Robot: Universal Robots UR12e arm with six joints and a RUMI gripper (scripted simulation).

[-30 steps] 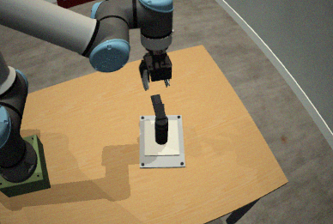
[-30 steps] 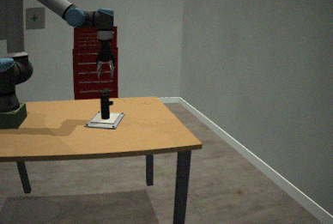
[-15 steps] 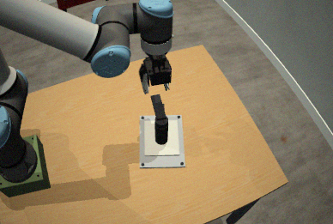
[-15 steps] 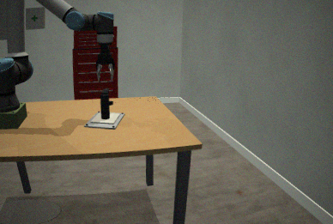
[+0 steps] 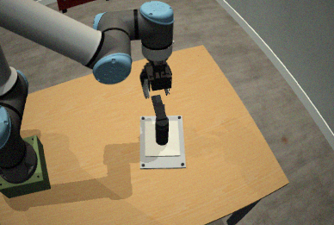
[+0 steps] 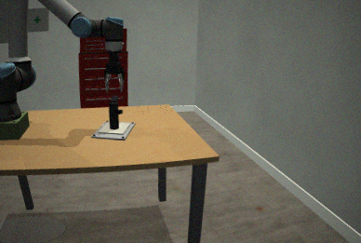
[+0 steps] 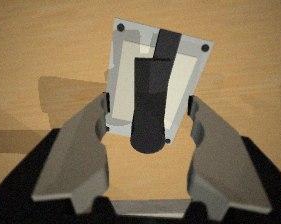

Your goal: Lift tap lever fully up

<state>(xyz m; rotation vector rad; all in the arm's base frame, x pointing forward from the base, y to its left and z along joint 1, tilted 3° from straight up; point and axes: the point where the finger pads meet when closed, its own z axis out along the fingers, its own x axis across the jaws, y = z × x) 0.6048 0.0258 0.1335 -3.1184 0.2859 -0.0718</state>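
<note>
We see the pincer above the tap, jaws apart, gripping nothing. Lever untouched; approach, contact and the whole lift remain.

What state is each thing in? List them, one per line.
Gripper: part open, jaws apart, holding nothing, hanging above the tap.
Tap: upright on its plate, untouched.
Lever: not gripped; its angle is hard to judge.
Plate: flat on the table.
Red cabinet: drawers shut.
</note>
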